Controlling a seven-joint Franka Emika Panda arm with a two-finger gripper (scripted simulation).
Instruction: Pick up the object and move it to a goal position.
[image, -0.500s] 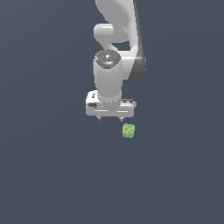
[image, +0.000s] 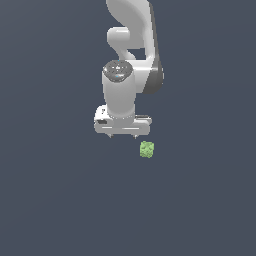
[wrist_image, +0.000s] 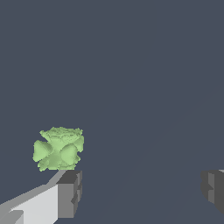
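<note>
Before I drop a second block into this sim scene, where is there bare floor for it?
Nearly everywhere: the dark floor is bare to the exterior view's left of the arm and all across the foreground. The only crowded spot is around the green chunk, just off the open tool, with nothing between its fingers.

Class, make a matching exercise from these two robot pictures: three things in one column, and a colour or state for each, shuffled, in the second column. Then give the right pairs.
Things:
1. chunk
2. end effector
3. floor

Colour or state:
A. open, holding nothing
B. plain dark grey-blue
C. light green and bumpy

Pairs: 1-C, 2-A, 3-B
</note>
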